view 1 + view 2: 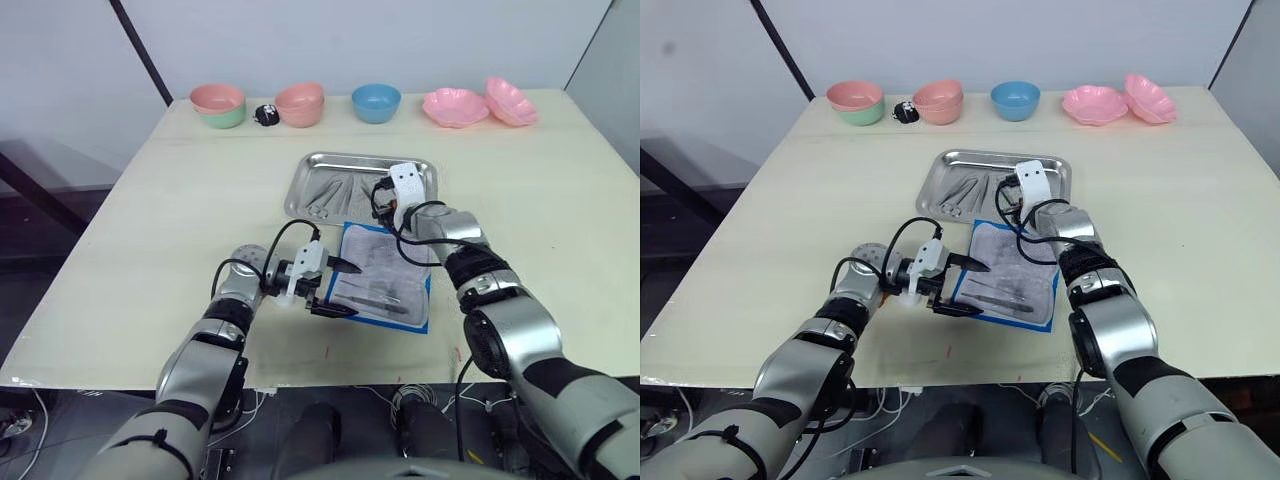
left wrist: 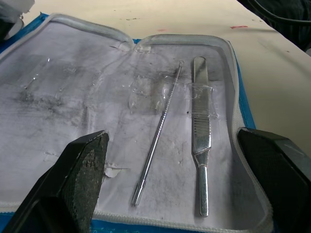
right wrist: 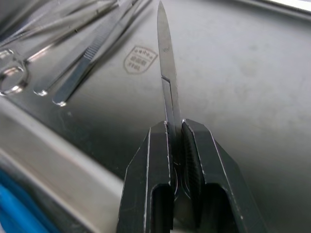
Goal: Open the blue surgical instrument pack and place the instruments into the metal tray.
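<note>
My right claw (image 3: 176, 145) is pressed together on a slim pointed instrument (image 3: 165, 63), pinching it by its near end so the long axis runs straight out from my fingertips, tip leading. It hangs over the floor of the tray (image 1: 415, 165), above the right half; I cannot tell whether the tip touches the metal. Other instruments (image 1: 325, 195) already lie in the tray's left half, long axes running roughly front to back and fanned a little; a ring handle (image 3: 10, 77) and two flat handles show beside my blade in the right wrist view.

The tray sits mid-bench (image 1: 150, 230), long axis across it. Just in front of it, touching or nearly touching its near rim, lies the pack (image 1: 420, 318), opened flat with the whitish inner face up and the blue border showing round it, long axis running away from me and tilted slightly.

My left claw (image 1: 335, 287) is spread wide at the pack's near-left edge, one finger (image 2: 73, 174) over the inner face, the other (image 2: 282, 165) out past the edge. Between them two tools remain on the pack: a thin probe (image 2: 160, 131) and a flat-handled piece (image 2: 200, 131), lying side by side, nearly parallel, under clear retaining strips.

Along the far edge of the bench stand coloured bowls (image 1: 376, 102).
</note>
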{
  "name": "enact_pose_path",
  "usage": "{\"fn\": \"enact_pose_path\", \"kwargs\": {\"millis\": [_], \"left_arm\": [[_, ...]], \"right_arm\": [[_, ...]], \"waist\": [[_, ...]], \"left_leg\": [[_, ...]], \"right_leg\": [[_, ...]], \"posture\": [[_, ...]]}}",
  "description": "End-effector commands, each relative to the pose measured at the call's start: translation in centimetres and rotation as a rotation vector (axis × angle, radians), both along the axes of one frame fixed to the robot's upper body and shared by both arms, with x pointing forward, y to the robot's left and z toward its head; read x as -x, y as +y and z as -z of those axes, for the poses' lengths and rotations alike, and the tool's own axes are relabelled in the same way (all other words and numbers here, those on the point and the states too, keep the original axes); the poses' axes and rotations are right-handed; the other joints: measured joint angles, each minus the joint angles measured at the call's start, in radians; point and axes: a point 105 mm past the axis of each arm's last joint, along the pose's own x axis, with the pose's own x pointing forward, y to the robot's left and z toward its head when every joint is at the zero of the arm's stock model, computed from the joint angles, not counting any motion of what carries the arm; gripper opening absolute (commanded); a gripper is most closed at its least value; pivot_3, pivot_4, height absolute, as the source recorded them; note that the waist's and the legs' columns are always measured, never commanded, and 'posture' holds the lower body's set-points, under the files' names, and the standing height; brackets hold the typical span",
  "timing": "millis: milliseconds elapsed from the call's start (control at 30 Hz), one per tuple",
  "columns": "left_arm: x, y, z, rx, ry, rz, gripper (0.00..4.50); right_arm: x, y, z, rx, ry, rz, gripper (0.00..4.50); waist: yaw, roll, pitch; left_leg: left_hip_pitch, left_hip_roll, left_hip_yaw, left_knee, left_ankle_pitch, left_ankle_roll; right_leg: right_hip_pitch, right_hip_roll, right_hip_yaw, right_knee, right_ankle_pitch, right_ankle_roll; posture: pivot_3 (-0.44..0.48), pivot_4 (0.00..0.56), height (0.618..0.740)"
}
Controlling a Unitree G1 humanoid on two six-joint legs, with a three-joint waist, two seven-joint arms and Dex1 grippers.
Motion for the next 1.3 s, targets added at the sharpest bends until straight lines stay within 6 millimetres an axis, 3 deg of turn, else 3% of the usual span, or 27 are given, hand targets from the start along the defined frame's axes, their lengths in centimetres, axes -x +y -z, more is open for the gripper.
{"fn": "enact_pose_path", "kwargs": {"millis": [33,100,267,400,433,633,800,1067,1300], "left_arm": [[2.5,0.8,4.2,-0.104,0.173,0.014,4.5],[2.5,0.8,4.3,-0.106,0.174,0.012,4.5],[2.5,0.9,4.3,-0.107,0.173,0.011,4.5],[2.5,0.9,4.3,-0.107,0.172,0.012,4.5],[2.5,0.8,4.3,-0.106,0.172,0.012,4.5],[2.5,0.8,4.3,-0.105,0.173,0.013,4.5],[2.5,0.7,4.2,-0.103,0.172,0.014,4.5],[2.3,0.3,4.1,-0.101,0.172,0.023,4.5],[2.4,0.3,4.1,-0.11,0.175,0.029,4.5]], "right_arm": [[-0.4,0.8,-1.3,-0.018,-0.045,-0.036,0.09],[-0.2,1.2,-1.1,-0.015,-0.036,-0.062,0.09],[-0.2,1.5,-1.4,-0.024,-0.042,-0.087,2.14],[-0.4,1.4,-2.5,-0.04,-0.082,-0.091,4.26],[-0.5,1.3,-3.0,-0.044,-0.097,-0.091,4.39],[-0.4,0.6,-6.9,-0.104,-0.24,-0.139,4.39],[2.1,0.2,-9.2,-0.195,-0.377,-0.262,4.39],[8.5,-2.7,-8.3,-0.21,-0.513,-0.462,4.39],[14.9,-6.1,-5.7,-0.19,-0.418,-0.653,4.39]], "waist": [[0.0,0.0,0.0],[-0.002,0.0,0.0],[-0.003,0.001,-0.001],[-0.003,0.001,-0.001],[-0.003,0.001,-0.001],[-0.002,0.001,0.0],[-0.002,0.001,-0.001],[0.002,0.001,0.0],[0.01,-0.001,0.001]], "left_leg": [[0.0,0.0,0.0,0.0,0.0,0.0],[0.0,0.0,0.0,0.0,0.0,0.0],[0.001,0.0,0.0,-0.001,0.0,0.0],[0.001,0.0,0.0,-0.001,0.0,0.0],[0.001,0.0,0.0,-0.001,0.0,0.0],[0.001,0.0,-0.001,-0.001,0.0,0.0],[0.0,0.0,-0.002,-0.001,0.0,0.0],[-0.001,0.0,-0.002,-0.001,0.0,0.0],[-0.002,0.0,-0.002,-0.001,0.0,0.0]], "right_leg": [[0.0,0.0,0.0,0.0,0.0,0.0],[0.0,0.0,0.0,0.0,0.0,0.0],[0.001,0.0,0.0,0.0,0.0,0.0],[0.001,0.0,0.0,0.0,0.0,0.0],[0.001,0.0,0.0,0.0,0.0,0.0],[0.001,0.0,0.0,0.0,0.0,0.0],[0.001,0.0,-0.001,-0.001,0.0,0.001],[0.001,-0.001,-0.002,-0.003,0.0,0.001],[0.001,-0.001,-0.003,-0.005,-0.001,0.001]], "posture": [[0.0,0.15,0.74],[0.0,0.15,0.74],[0.0,0.15,0.74],[0.0,0.15,0.74],[0.0,0.15,0.74],[0.0,0.15,0.74],[0.0,0.15,0.74],[0.0,0.15,0.74],[0.0,0.15,0.74]]}}
